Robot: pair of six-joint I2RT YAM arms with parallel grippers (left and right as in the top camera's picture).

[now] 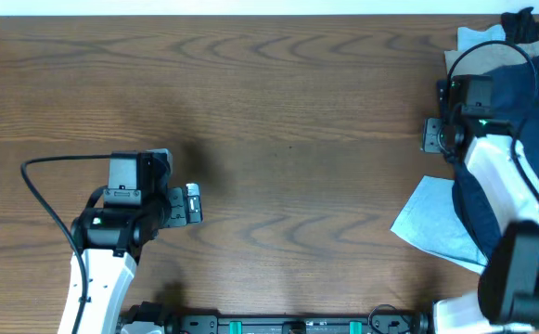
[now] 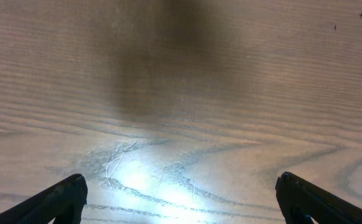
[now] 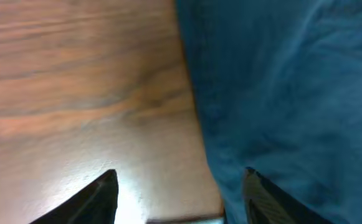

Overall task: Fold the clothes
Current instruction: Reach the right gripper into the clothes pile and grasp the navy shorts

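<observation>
STEP: acquire, pre-fold | trousers (image 1: 527,104): heaped at right edge of desk (image 1: 288,111), not yet spread | left jaws: wide, empty, over bare wood | right jaws: wide, straddling trousers' edge, nothing gripped | NEXT: probably close on edge, drag to centre, flatten

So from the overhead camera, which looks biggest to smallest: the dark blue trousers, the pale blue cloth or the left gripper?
Largest: the dark blue trousers, even though they are partly hidden by the right arm.
Next: the pale blue cloth, partly covered by the trousers.
Smallest: the left gripper, clearly.
</observation>
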